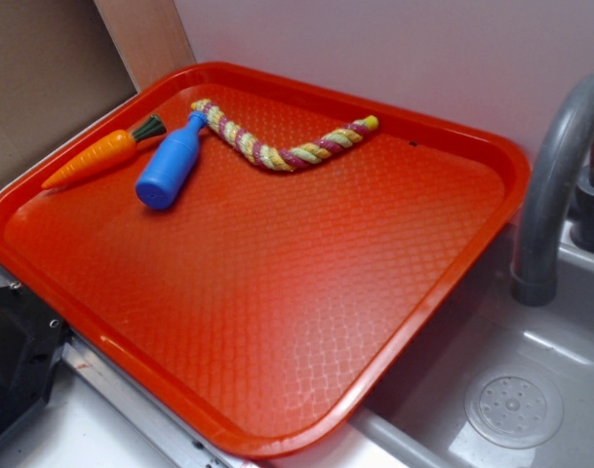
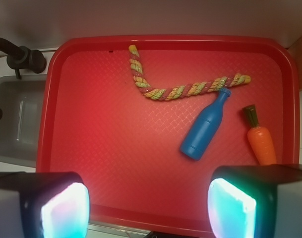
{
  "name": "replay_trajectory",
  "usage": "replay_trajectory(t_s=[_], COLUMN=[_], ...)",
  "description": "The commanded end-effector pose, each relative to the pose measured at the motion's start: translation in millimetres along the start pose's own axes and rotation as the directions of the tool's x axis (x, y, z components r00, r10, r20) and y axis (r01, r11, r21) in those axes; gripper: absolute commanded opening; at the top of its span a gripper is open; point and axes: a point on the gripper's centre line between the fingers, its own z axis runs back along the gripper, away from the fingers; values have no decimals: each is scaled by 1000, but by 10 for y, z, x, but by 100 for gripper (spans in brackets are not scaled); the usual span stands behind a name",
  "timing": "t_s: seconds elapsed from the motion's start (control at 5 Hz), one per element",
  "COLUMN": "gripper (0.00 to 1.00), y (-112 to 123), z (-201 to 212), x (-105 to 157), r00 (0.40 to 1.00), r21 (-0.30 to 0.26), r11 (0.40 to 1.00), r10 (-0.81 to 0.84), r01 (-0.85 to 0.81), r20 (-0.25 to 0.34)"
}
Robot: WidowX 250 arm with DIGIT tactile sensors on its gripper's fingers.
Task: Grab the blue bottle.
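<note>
The blue bottle (image 1: 169, 163) lies on its side on the red tray (image 1: 277, 292), near the tray's far left part, neck pointing toward the back. In the wrist view the blue bottle (image 2: 204, 127) lies right of centre, neck up and to the right. My gripper (image 2: 148, 206) is open and empty, high above the tray's near edge, with its two glowing pads (image 2: 65, 210) wide apart. The bottle is ahead and to the right of the jaws, well clear of them. The gripper does not show in the exterior view.
An orange toy carrot (image 1: 97, 156) lies just left of the bottle; in the wrist view the carrot (image 2: 260, 141) is to its right. A striped rope toy (image 1: 277, 144) touches the bottle's neck. A grey faucet (image 1: 555, 185) and sink (image 1: 516, 405) stand right of the tray.
</note>
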Motion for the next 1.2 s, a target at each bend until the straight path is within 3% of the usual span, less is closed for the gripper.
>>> replay_trajectory(t_s=[0.0,0.2,0.4,0.6,1.0], gripper=[100,100,100,100,100], y=[0,129,278,509,772], z=[0,-158,-282,-427,-831], x=[0,94,151,200,334], r00=[1000,967,875,766,758], r21=[0,-58,-40,9,149], r11=[1000,968,882,772,744], r10=[0,247,472,629,629], r01=[0,-243,-470,-636,-651], r20=[0,68,109,137,171])
